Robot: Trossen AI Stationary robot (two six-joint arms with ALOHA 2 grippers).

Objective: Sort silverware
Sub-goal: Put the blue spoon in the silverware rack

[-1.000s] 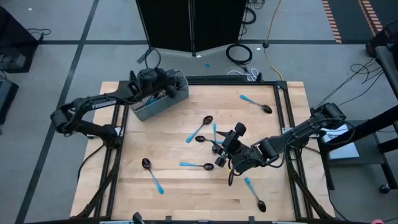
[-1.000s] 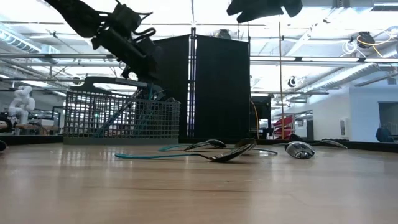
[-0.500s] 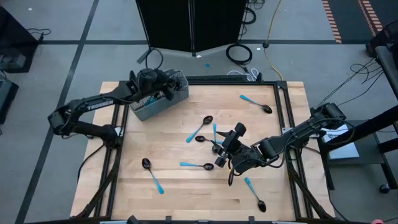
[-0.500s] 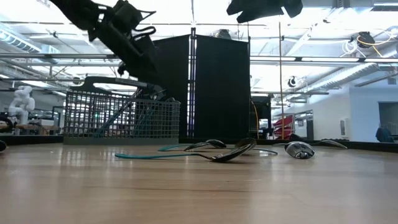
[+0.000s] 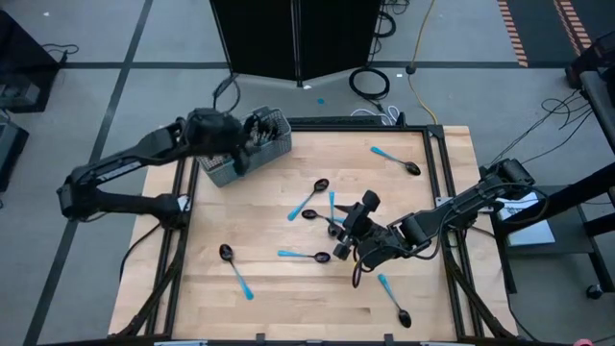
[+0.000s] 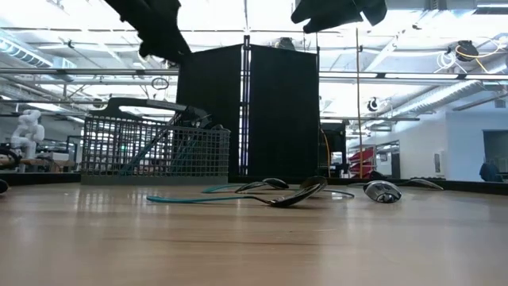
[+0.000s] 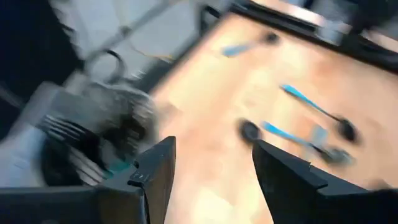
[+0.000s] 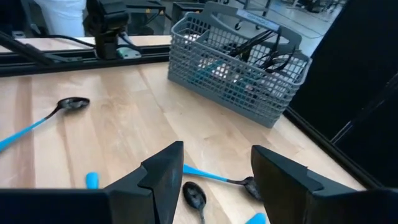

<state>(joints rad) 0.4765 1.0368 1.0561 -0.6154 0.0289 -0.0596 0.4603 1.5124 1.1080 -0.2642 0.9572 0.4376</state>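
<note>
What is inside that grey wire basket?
The basket holds several dark-headed utensils standing up, with a light-blue handle showing through the mesh. Its walls hide the exact count and types.

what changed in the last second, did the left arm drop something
The left gripper was low over the basket and shut; now it has opened and pulled back, up and away from the basket towards the table's left edge, holding nothing. Whether it dropped a piece into the basket cannot be seen. The right gripper stayed open, hovering over the spoons mid-table, and none of the loose spoons moved.
</note>
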